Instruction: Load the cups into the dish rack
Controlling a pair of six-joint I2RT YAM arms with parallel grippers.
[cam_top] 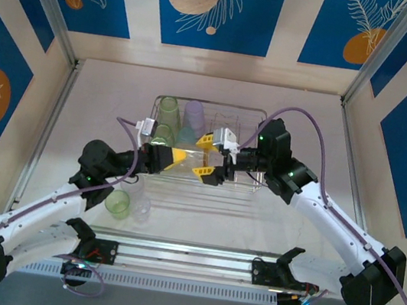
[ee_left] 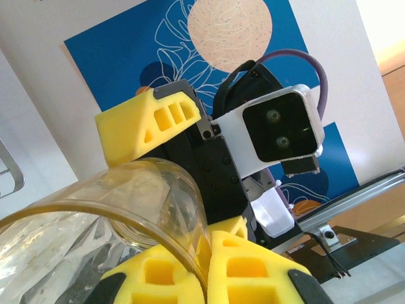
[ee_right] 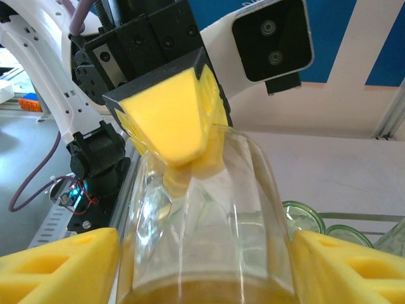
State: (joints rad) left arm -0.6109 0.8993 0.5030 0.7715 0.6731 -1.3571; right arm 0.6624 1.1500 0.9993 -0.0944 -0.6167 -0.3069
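Near edge of worktop (cam_top: 254, 226): three loose cups, a green cup (cam_top: 117, 203) and two clear cups (cam_top: 140, 206). Mid-air: one amber cup (ee_right: 209, 209), left tool (cam_top: 178, 158) pinching its rim, right tool (cam_top: 204, 156) open around its sides. Beyond, dish rack (cam_top: 256, 114) holds four visible: upper green tumbler (cam_top: 168, 107), lower green tumbler (cam_top: 165, 133), lilac tumbler (cam_top: 194, 112), teal tumbler (cam_top: 188, 134).
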